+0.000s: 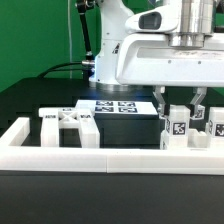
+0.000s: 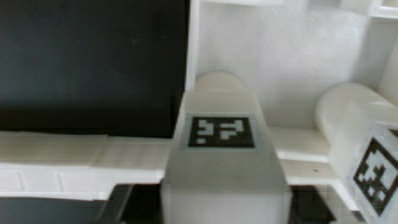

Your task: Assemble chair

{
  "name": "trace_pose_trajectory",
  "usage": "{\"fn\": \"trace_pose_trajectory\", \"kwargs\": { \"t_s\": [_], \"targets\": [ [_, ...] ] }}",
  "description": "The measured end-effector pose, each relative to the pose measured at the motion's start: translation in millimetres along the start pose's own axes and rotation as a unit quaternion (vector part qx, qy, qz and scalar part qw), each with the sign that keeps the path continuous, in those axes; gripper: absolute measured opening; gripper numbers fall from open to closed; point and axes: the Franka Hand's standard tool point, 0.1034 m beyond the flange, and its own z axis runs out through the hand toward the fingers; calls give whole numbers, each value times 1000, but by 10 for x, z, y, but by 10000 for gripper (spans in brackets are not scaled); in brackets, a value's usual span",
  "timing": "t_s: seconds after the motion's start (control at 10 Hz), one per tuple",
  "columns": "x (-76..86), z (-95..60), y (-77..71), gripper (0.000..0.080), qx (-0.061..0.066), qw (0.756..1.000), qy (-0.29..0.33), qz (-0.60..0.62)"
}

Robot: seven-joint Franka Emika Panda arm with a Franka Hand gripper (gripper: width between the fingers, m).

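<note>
A blocky white chair leg with a black-and-white tag stands upright just behind the white border rail at the exterior view's right. My gripper has come down over it, one dark finger on each side. In the wrist view the same leg runs between the jaws of my gripper, and both dark fingers lie against its sides, so the gripper is shut on it. A second tagged chair part stands close beside the held leg; in the wrist view a clear gap separates this neighbour from it.
More white chair parts lie at the exterior view's left behind the rail. The marker board lies flat further back, near the robot's base. In the wrist view the border rail crosses under the leg, and the black table lies beyond it.
</note>
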Motion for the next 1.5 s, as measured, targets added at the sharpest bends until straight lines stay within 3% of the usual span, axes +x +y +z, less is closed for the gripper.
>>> {"fn": "trace_pose_trajectory", "kwargs": {
  "t_s": [0.3, 0.5, 1.1, 1.5],
  "targets": [
    [3, -2, -1, 291, 1, 994, 0, 111],
    [8, -3, -13, 291, 3, 977, 5, 211],
    [-3, -6, -49, 291, 3, 879, 4, 476],
    [-2, -10, -44, 291, -2, 816, 6, 578]
  ]
}}
